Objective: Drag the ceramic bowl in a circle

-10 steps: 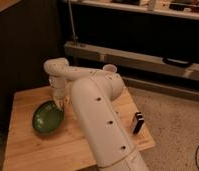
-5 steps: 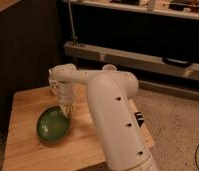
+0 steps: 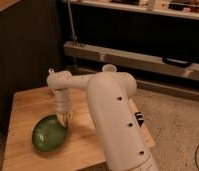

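Observation:
The ceramic bowl (image 3: 49, 135) is a shallow glossy green bowl with a darker inside, lying near the front left of the wooden table (image 3: 25, 105). My gripper (image 3: 65, 120) points down at a slant at the bowl's right rim and touches it there. The white arm (image 3: 113, 115) reaches in from the lower right and hides the table's right part.
A small dark object (image 3: 139, 119) lies at the table's right edge behind the arm. A dark wall (image 3: 23, 45) stands to the left. A metal rail with dark shelving (image 3: 143, 60) runs behind the table. Speckled floor (image 3: 178, 125) lies to the right.
The bowl has slid forward and a little right across the table, with the gripper staying at its right rim. The arm has swung along with it.

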`<state>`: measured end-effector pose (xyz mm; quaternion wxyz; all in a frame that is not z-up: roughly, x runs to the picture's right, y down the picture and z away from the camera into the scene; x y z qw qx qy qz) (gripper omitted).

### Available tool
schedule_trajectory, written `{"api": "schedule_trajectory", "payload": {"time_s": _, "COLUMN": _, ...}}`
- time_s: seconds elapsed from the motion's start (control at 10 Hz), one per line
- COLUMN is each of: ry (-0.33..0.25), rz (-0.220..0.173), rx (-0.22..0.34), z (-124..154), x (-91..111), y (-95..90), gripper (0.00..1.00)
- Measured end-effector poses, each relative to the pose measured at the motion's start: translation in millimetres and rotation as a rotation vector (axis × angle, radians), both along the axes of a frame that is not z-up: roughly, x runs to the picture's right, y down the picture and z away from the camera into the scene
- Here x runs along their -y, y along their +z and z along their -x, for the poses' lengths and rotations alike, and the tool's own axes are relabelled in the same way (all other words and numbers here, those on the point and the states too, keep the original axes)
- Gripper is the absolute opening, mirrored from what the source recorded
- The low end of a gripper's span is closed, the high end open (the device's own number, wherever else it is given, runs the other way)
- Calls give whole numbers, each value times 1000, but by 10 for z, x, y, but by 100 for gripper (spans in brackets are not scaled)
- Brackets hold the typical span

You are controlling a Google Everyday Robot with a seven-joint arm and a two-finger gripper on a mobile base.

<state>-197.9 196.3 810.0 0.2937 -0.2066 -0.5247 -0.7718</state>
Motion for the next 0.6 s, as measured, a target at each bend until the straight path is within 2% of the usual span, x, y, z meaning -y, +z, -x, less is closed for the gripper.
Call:
{"api": "schedule_trajectory", "payload": {"time_s": 0.3, "ry": -55, "rz": -2, "rx": 59, "z": 279, "x": -113, "y": -129, "gripper": 20}}
{"api": "schedule_trajectory", "payload": {"time_s": 0.6, "ry": -96, "rz": -8, "rx": 87, "z": 607, "x": -54, "y": -79, "gripper": 20}}
